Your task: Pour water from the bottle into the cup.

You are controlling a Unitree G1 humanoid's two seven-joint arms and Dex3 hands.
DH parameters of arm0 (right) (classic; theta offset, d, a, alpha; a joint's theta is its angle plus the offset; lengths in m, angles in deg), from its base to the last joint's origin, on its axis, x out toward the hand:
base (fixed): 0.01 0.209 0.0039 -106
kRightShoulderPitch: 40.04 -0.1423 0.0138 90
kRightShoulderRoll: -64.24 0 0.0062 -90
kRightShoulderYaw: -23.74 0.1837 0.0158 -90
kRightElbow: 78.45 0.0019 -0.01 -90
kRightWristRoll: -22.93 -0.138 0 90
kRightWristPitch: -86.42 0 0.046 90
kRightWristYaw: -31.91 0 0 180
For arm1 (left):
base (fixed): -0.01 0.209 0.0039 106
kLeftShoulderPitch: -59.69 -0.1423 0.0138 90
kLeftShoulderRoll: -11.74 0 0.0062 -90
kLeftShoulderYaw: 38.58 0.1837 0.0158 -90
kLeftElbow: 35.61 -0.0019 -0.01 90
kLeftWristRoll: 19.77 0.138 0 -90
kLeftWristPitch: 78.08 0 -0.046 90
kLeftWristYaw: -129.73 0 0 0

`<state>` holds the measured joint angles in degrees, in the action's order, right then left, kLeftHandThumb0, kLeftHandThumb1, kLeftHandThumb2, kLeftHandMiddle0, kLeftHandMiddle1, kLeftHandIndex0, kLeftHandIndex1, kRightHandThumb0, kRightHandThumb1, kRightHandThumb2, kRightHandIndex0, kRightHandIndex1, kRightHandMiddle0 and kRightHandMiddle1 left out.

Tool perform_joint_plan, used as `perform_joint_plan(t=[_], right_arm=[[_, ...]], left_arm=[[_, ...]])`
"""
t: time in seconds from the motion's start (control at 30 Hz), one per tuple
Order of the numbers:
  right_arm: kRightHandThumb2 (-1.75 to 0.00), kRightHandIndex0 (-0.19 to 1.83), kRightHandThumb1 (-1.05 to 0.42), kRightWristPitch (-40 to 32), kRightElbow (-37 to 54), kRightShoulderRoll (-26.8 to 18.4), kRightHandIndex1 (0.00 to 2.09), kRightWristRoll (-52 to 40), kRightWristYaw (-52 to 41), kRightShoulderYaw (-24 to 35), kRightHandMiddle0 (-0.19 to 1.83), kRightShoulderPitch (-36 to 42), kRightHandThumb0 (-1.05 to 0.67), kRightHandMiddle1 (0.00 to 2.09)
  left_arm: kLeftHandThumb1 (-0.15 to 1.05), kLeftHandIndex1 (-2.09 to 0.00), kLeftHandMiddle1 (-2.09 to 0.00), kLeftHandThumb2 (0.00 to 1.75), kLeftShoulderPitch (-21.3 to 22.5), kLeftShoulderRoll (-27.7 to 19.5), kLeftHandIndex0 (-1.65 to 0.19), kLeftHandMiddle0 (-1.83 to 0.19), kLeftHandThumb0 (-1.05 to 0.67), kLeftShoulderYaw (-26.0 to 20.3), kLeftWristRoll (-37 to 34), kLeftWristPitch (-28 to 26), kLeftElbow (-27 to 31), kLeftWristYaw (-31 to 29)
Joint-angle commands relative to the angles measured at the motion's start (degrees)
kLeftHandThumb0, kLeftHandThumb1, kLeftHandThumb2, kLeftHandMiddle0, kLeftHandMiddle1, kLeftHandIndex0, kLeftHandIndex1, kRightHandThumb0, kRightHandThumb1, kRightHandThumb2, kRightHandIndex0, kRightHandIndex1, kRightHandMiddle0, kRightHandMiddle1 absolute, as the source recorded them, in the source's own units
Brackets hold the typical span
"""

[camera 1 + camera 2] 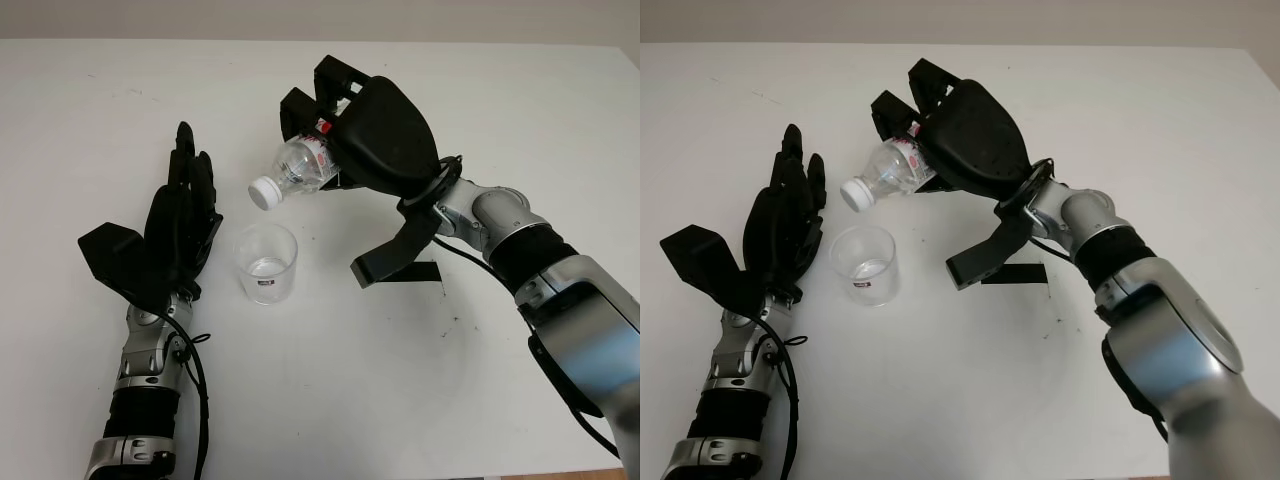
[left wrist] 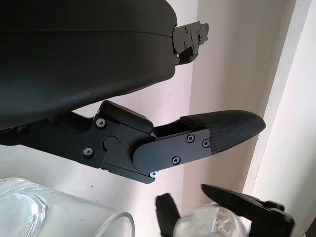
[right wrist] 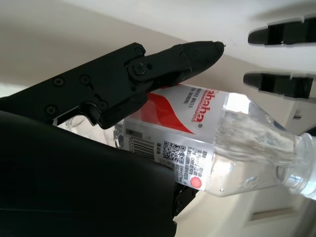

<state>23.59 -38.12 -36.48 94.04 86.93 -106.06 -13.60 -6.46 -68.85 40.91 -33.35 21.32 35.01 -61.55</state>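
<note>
R arm enters from 5 o'clock and reaches up-left to table centre; right hand point(image 1: 375, 135) is raised above the table point(image 1: 330, 400), palm shell uppermost, fingers point(image 3: 163, 64) wrapped round the labelled body of the bottle point(image 1: 298, 168). Bottle sits under the hand, tipped nearly horizontal, long axis running 2 to 8 o'clock, white cap point(image 1: 264, 193) at the low end and still on. Cap hangs just above and at 12 o'clock of the cup point(image 1: 266, 262), not touching. Cup is clear, upright on the table. Left hand point(image 1: 175, 225), open, holds nothing, just beside cup at 9 o'clock, fingers pointing to 12 o'clock.
</note>
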Motion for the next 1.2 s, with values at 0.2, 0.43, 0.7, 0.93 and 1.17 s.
perform_joint_plan(t=[0.2,0.43,0.7,0.93,1.17], right_arm=[[-0.15,1.13,-1.05,-6.3,4.7,-2.1,2.09,7.7,6.0,-4.1,0.42,-3.0,-0.56,1.91],[-0.14,1.12,-1.05,-8.5,5.0,-2.9,2.09,11.0,9.4,-6.4,0.46,-3.9,-0.53,1.89],[-0.16,1.12,-1.05,-7.3,4.6,-2.8,2.09,10.1,12.2,-7.2,0.41,-4.5,-0.46,2.08],[-0.15,1.12,-1.05,-6.9,2.9,-2.2,2.09,8.5,13.7,-6.8,0.42,-4.5,-0.46,2.03],[-0.26,1.16,-1.05,0.4,1.0,-0.6,2.09,-5.0,8.0,-0.7,0.60,-1.3,-0.53,2.09]], left_arm=[[1.05,-0.01,-0.04,0.67,0.4,0.3,0.19,0.19,-0.82,0.0,0.3,1.0,-0.3,0.3],[1.05,-0.01,-0.05,0.67,0.3,0.4,0.19,0.19,-0.82,-0.1,-0.2,1.5,-0.7,-0.1],[1.05,-0.02,-0.05,0.67,0.2,0.6,0.19,0.19,-0.82,-0.1,-0.1,1.6,-0.7,0.1],[1.05,-0.02,-0.05,0.68,0.4,0.6,0.19,0.19,-0.82,-0.1,0.2,2.0,-1.2,0.5],[1.05,-0.01,-0.04,0.68,0.6,0.4,0.19,0.19,-0.82,-0.3,-0.4,2.3,-2.1,-0.3]])
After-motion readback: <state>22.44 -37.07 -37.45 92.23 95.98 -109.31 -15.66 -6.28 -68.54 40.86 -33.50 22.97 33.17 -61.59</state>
